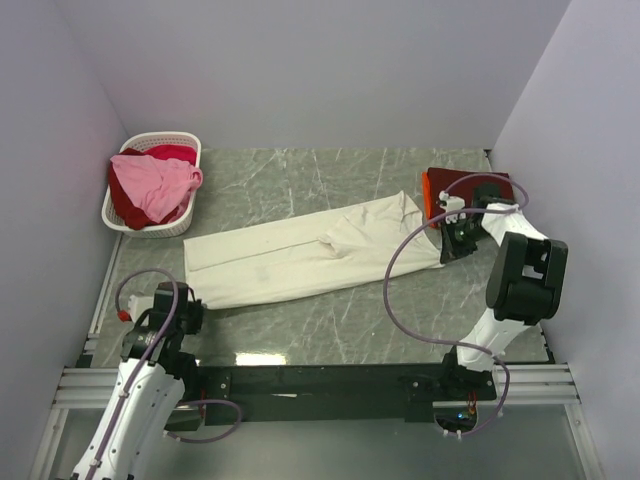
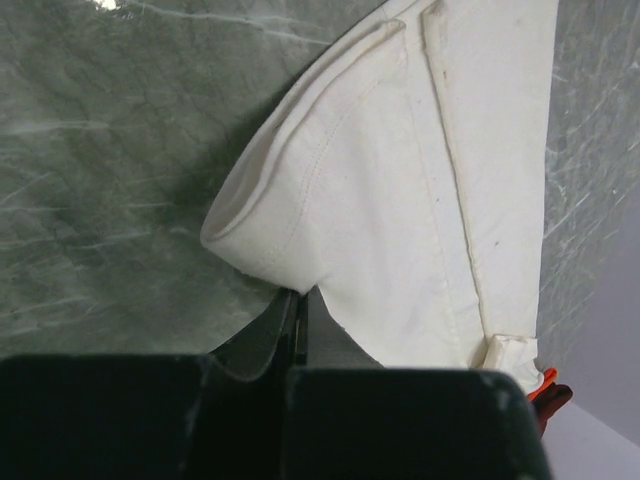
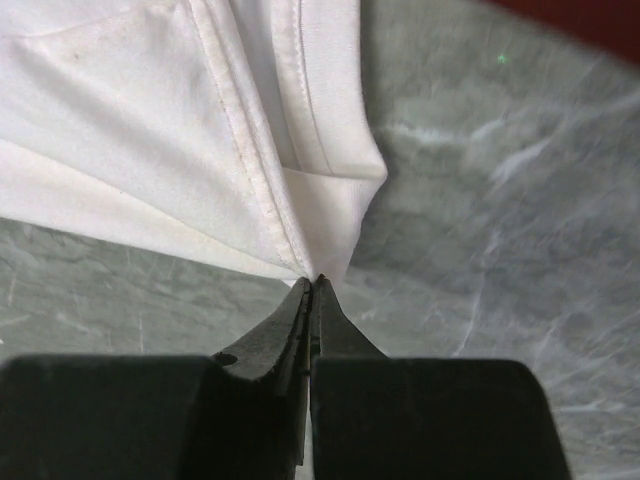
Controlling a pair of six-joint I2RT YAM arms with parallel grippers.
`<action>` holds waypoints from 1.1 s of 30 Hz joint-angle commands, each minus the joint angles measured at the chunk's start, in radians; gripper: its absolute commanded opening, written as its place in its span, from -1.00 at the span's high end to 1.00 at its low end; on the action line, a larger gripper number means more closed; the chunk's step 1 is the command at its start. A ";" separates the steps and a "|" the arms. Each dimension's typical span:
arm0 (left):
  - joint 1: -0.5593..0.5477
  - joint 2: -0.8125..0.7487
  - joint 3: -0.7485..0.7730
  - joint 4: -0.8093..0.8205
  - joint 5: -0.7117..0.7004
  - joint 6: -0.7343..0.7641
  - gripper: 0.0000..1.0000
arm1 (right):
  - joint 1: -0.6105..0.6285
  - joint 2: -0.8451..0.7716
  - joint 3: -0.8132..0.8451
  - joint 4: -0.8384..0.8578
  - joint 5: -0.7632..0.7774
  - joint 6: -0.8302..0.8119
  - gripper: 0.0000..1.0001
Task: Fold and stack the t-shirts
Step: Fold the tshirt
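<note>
A large cream-white t-shirt (image 1: 300,252), folded into a long strip, lies stretched across the table. My left gripper (image 1: 188,300) is shut on its near-left corner; in the left wrist view the closed tips (image 2: 300,296) pinch the rolled hem of the cream-white t-shirt (image 2: 400,180). My right gripper (image 1: 447,243) is shut on the strip's right end, where the cream-white t-shirt (image 3: 200,120) gathers into the closed tips (image 3: 315,283). A dark red t-shirt (image 1: 475,188) lies folded at the far right, just behind the right gripper. Pink (image 1: 150,185) and red (image 1: 170,153) t-shirts sit in the basket.
A white slatted basket (image 1: 150,228) stands at the back left against the wall. Walls close in the left, back and right sides of the green marbled table (image 1: 330,320). The dark red t-shirt's edge shows in the right wrist view's top corner (image 3: 590,15).
</note>
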 commanded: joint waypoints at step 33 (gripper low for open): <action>-0.293 1.480 1.276 0.385 0.790 1.432 -0.67 | -0.009 -0.458 -0.048 -0.049 -0.592 -0.157 -0.01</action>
